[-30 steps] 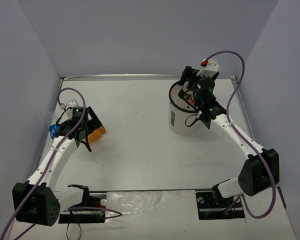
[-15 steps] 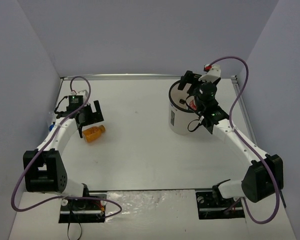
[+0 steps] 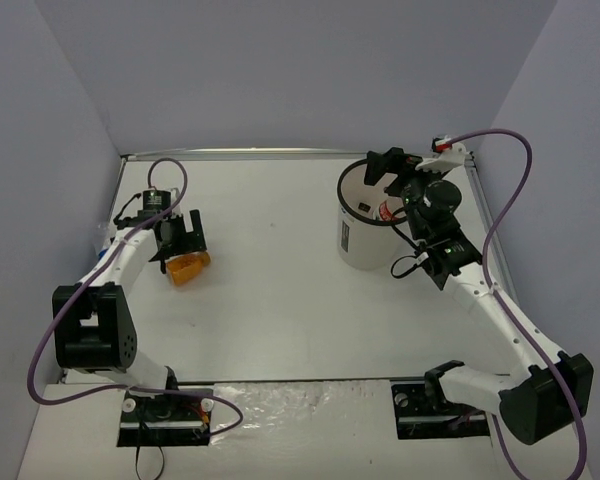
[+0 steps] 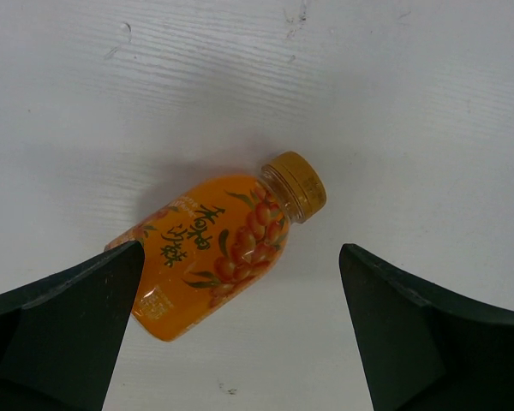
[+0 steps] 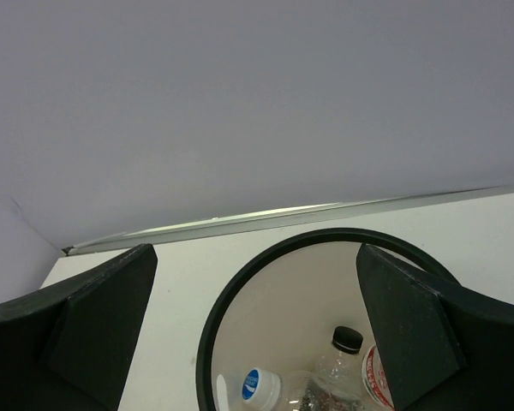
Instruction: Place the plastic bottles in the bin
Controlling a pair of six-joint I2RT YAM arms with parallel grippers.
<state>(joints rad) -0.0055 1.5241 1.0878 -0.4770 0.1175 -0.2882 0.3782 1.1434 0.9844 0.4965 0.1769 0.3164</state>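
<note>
Bottle (image 4: 218, 257) lies flat, well left of bin (image 3: 360, 248), directly beneath left gripper (image 3: 183, 238), long axis diagonal to its spread, empty jaws. Right gripper (image 3: 385, 165), likewise released, hovers above bin.

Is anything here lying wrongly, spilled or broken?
The orange bottle and a clear bottle with a blue label are out of place: the orange one lies on its side on the table, cap on, both outside the bin. No spill or damage shows.
</note>
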